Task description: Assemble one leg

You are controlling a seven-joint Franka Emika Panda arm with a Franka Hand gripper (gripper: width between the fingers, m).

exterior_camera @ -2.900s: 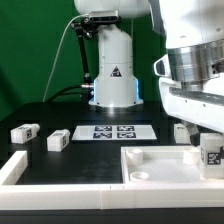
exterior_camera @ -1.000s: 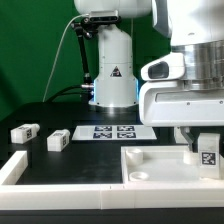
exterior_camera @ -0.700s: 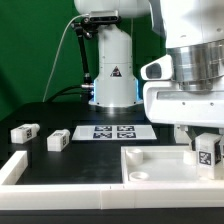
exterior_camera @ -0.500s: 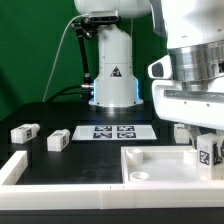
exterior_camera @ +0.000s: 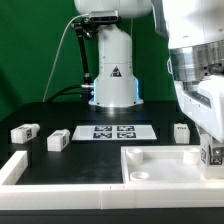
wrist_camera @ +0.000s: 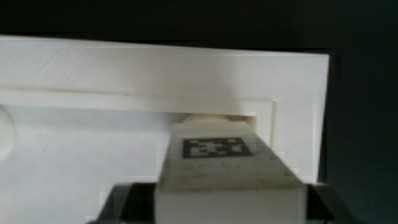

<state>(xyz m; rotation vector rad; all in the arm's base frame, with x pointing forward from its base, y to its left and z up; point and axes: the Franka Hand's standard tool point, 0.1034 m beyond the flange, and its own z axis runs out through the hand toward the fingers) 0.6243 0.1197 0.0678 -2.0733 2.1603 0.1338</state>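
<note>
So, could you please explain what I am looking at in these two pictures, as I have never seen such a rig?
It is one robot arm assembling furniture. The exterior view looks at the table from outside; the wrist view looks down past the gripper. The gripper holds a leg, a small white tagged block, over the large white tray-like piece near its corner. Three more legs lie on the dark table, beside the marker board.

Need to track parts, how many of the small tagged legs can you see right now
4. Two legs lie at the exterior view's left, one right of the marker board, one in the gripper over the tray piece. None seems hidden.
</note>
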